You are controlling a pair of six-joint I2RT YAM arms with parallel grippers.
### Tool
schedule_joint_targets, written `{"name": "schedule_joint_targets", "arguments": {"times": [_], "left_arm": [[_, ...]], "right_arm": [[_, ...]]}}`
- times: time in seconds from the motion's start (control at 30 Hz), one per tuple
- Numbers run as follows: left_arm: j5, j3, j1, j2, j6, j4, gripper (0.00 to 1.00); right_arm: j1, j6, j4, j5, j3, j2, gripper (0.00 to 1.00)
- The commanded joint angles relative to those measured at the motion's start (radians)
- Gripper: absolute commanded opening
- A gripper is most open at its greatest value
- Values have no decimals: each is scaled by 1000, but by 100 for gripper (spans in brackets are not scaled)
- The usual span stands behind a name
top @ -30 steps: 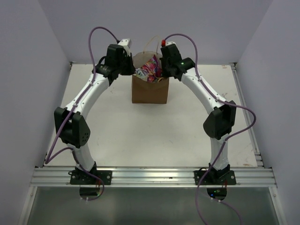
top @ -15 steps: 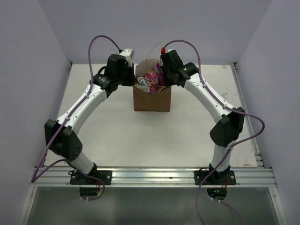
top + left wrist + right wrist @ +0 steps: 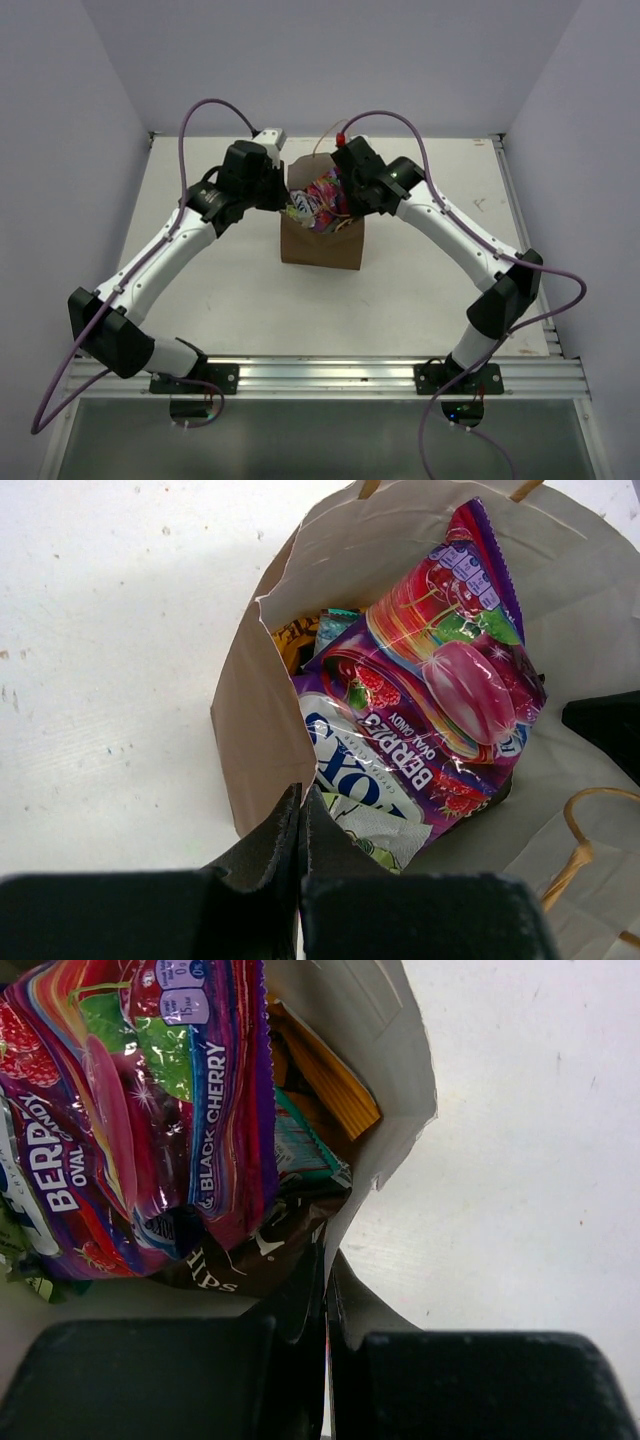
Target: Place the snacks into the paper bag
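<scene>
Both arms meet at the paper bag (image 3: pixel 321 240), standing mid-counter (image 3: pixel 240 290). The left pincer (image 3: pixel 300 810) is pinched tight on the bag's left rim, and the right pincer (image 3: pixel 326 1260) is clamped just as tight on the opposite rim. Inside, the purple candy packet (image 3: pixel 440 680) lies on top, with the dark brown chip bag (image 3: pixel 245 1260) and orange chip bag (image 3: pixel 325 1080) tucked beneath. Packing looks done, I'd say. Now it's gentleness: move both sides together without stretching the paper, bag upright, base flat, then release evenly.
</scene>
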Motion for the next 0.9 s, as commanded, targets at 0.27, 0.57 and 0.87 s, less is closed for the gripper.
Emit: {"name": "schedule_joint_targets", "arguments": {"times": [0.27,0.57,0.87], "left_arm": [[-49,-30,-59,-111,-57,-42,0],[-42,-44,-62,-117,-68,-41,6],[-52,-44,-76,-149,-46,7,82]], "right_arm": [[43,124,-88,54,-86,-164,0],[49,152,-78,83,-133,-191,12],[60,124,-26,123,-104,-225,58]]}}
